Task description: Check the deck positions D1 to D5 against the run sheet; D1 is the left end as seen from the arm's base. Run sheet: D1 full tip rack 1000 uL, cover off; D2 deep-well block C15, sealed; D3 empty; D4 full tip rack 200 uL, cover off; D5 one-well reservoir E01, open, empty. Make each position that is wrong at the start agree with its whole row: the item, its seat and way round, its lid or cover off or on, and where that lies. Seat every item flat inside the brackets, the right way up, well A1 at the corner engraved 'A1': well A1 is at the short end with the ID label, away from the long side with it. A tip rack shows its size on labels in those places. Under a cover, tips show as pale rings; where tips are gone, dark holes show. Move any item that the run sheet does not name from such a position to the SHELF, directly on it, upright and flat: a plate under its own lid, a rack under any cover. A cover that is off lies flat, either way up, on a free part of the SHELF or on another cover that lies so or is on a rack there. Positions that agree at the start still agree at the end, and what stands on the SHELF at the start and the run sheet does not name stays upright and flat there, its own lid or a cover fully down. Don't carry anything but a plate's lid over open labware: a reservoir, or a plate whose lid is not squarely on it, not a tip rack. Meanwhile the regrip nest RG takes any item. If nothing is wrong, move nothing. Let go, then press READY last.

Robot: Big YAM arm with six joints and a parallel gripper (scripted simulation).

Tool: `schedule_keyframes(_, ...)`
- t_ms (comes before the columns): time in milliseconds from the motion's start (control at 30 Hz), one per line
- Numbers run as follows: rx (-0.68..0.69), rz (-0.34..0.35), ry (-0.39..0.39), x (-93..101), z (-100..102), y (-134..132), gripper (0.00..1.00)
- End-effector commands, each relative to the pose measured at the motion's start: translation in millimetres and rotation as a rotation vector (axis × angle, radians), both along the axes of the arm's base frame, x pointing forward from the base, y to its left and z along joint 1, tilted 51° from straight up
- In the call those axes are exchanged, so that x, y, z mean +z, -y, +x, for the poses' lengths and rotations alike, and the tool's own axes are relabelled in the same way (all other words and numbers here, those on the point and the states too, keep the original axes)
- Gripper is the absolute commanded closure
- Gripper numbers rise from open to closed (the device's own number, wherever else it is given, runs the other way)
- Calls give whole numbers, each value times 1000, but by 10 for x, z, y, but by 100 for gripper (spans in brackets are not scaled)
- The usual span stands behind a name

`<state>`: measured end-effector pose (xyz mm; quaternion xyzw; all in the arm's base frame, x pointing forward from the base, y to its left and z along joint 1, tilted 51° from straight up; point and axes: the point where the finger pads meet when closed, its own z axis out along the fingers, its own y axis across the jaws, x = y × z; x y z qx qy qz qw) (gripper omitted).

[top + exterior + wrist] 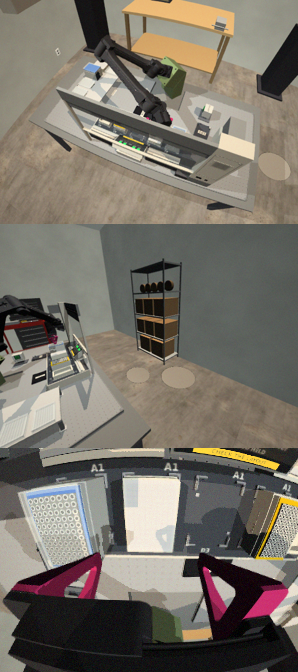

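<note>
My gripper (149,557) (53,339) is open and empty, above the arm's side of the deck, fingers spread below D2. A tall blue-topped tip rack (57,528) (179,129) stands at D1; pale rings and clear walls around it look like a cover. A white-topped block (151,515) (59,354) sits at D2. D3 shows bare brackets. A yellow-topped tip rack (284,530) (119,128) (60,361) stands at D4 with its pattern of tips. A white open reservoir (63,372) (105,122) sits at D5. Labels on the items are too small to read.
The shelf (18,405) holds two pale flat plates (44,416) (14,430) and a blue-topped rack (92,68). A dark labelled pad (202,130) and a small instrument (208,111) stand beyond D1. The hood's beam (131,119) crosses over the deck; a green-lit panel (131,144) is in front.
</note>
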<state>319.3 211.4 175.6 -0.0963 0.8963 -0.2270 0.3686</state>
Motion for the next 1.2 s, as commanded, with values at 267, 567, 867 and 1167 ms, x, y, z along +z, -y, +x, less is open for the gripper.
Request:
schedule_keyframes(267,-6,27,21,96,22,-59,0)
schedule_keyframes(567,4,29,23,46,15,-288,0)
schedule_keyframes(867,6,28,21,-129,2,-605,0)
schedule_keyframes(1167,8,29,20,-350,-14,-1015,0)
